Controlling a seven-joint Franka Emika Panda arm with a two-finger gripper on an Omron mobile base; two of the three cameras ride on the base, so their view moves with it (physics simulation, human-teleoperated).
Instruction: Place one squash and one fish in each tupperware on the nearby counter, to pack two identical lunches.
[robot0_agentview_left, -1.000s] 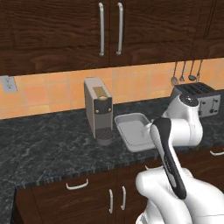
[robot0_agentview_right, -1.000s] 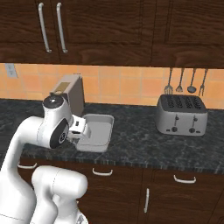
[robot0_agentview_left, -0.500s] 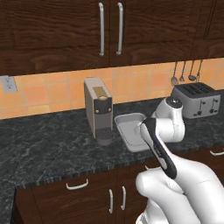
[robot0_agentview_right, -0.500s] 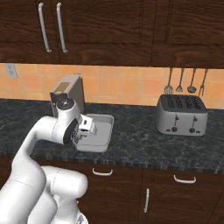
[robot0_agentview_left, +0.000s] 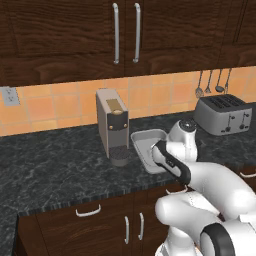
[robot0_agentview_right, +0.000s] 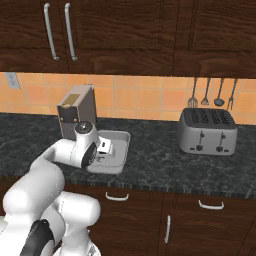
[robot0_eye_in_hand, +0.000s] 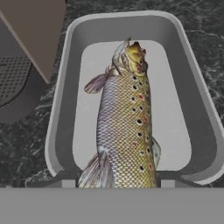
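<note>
Stone, wood, brushed metal and matt plastic around a scaly fish

The counter (robot0_agentview_left: 60, 160) is glossy black speckled stone; cabinets (robot0_agentview_left: 65, 35) are dark grained wood with smooth silver handles (robot0_agentview_left: 116, 33). The tupperware (robot0_eye_in_hand: 65, 87) looks like matt, smooth grey-white plastic. The fish (robot0_eye_in_hand: 127, 127) has a scaly, spotted, slightly shiny skin. The toaster (robot0_agentview_right: 207, 131) is brushed silver metal; the coffee machine (robot0_agentview_left: 112, 125) is matt grey-brown. Orange wall tiles (robot0_agentview_right: 150, 100) appear smooth.

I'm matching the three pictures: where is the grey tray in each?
Left base view: tray at centre, right of the coffee machine, partly behind the arm.
Right base view: centre-left, at.
Hand view: wall at, around the fish.
Shared landmark: the coffee machine.
</note>
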